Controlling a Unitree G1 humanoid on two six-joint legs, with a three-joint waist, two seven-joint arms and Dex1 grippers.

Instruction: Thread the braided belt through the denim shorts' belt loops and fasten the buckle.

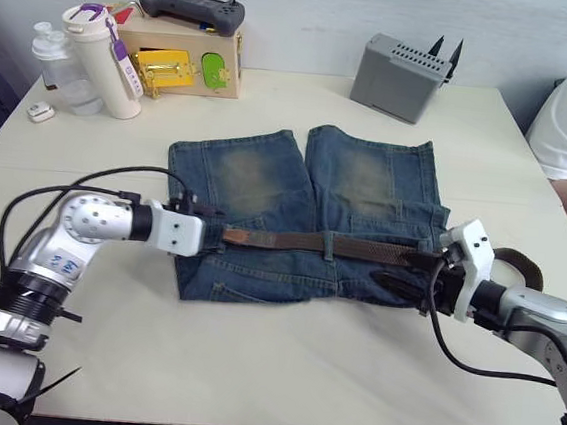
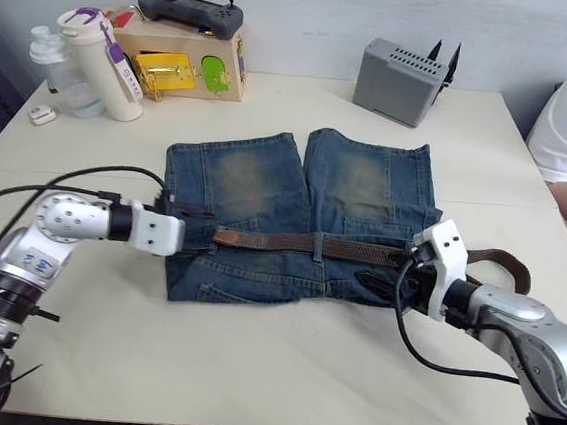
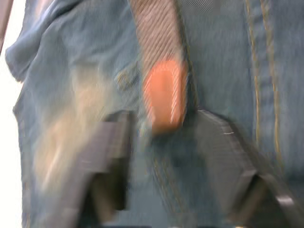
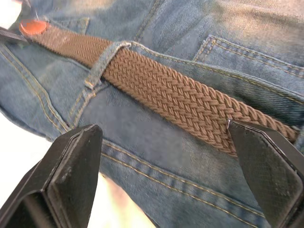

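belt thru shorts loops

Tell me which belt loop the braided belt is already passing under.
The middle belt loop on the denim shorts; the braided belt passes under it, midway between both grippers.

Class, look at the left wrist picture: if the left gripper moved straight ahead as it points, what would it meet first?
Most likely the smooth tan leather tip of the brown braided belt, lying on the blue denim shorts between the open left gripper fingers; depth is uncertain.
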